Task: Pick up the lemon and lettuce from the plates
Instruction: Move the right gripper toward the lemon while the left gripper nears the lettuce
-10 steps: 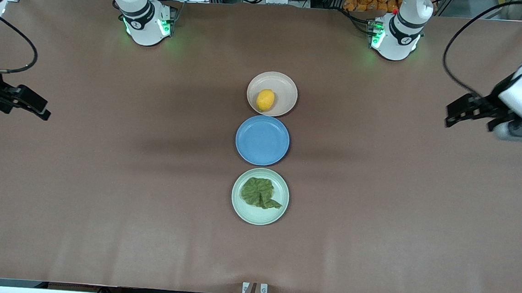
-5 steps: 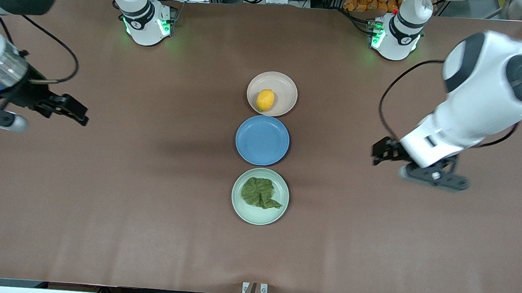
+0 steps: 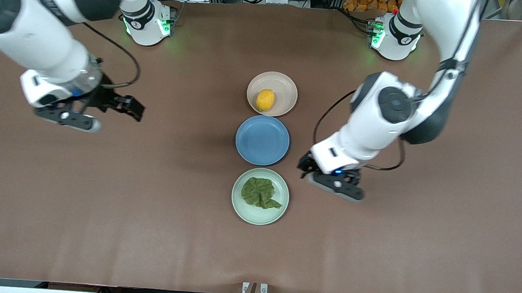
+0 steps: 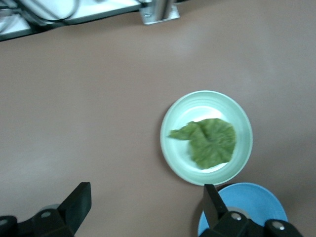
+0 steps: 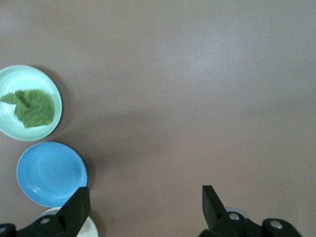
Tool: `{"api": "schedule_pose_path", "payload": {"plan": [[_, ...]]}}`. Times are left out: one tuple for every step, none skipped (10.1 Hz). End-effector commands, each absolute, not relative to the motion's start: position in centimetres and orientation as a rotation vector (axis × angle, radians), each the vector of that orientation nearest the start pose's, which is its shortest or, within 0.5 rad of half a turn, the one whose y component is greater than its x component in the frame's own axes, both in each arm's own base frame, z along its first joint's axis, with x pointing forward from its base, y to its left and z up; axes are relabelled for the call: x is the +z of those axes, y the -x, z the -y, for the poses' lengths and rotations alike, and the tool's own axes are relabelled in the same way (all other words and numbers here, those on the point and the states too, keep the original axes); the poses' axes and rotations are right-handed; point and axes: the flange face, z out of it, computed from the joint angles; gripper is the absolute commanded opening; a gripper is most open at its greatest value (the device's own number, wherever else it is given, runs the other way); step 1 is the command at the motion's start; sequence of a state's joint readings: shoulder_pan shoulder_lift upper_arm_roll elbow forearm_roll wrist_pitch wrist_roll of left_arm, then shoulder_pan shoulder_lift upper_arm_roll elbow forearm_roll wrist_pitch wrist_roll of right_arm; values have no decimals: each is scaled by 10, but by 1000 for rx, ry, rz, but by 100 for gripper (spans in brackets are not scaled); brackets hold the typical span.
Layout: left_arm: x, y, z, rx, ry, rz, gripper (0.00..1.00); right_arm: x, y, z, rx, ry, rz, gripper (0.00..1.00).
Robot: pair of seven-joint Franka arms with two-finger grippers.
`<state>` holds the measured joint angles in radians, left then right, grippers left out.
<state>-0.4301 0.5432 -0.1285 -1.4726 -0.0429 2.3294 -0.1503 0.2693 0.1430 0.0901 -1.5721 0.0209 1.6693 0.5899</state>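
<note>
white arms with black joints, black cables, green-lit bases.

Right wrist view only.
Table (image 5: 197, 74): brown, fills most of frame.
Mint plate (image 5: 52, 94): upper left of frame, cut by edge.
Lettuce (image 5: 33, 107): on mint plate, dark green, wrinkly, lying flat.
Blue plate (image 5: 52, 174): lower left of frame, just beside mint plate, apart from it.
Beige plate (image 5: 89, 228): sliver at bottom edge, mostly hidden.
Right gripper (image 5: 143, 210): two dark fingers (image 5: 74, 210) at bottom edge, spread wide, nothing between them, bare table in gap.
</note>
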Motion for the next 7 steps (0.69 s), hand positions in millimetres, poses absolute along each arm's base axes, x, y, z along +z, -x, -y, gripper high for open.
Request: {"api": "schedule_pose_path", "payload": {"plan": [[334, -631, 414, -598, 3203, -710, 100, 515, -532, -276, 124, 3132, -371, 100], [301, -630, 425, -693, 3165, -776, 100, 492, -516, -306, 135, 3097, -384, 100], [267, -631, 428, -761, 3139, -819, 100, 468, -497, -341, 110, 3030, -397, 100], [237, -628, 433, -819, 3109, -874, 100, 443, -479, -370, 68, 3006, -414, 100], [218, -623, 440, -882, 3077, -933, 100, 419, -466, -393, 69, 3005, -408, 100], [207, -621, 441, -898, 3083, -932, 100, 396, -455, -418, 77, 3003, -427, 100], [199, -613, 450, -883, 3092, -942, 100, 370, -434, -450, 75, 3003, -423, 100]]}}
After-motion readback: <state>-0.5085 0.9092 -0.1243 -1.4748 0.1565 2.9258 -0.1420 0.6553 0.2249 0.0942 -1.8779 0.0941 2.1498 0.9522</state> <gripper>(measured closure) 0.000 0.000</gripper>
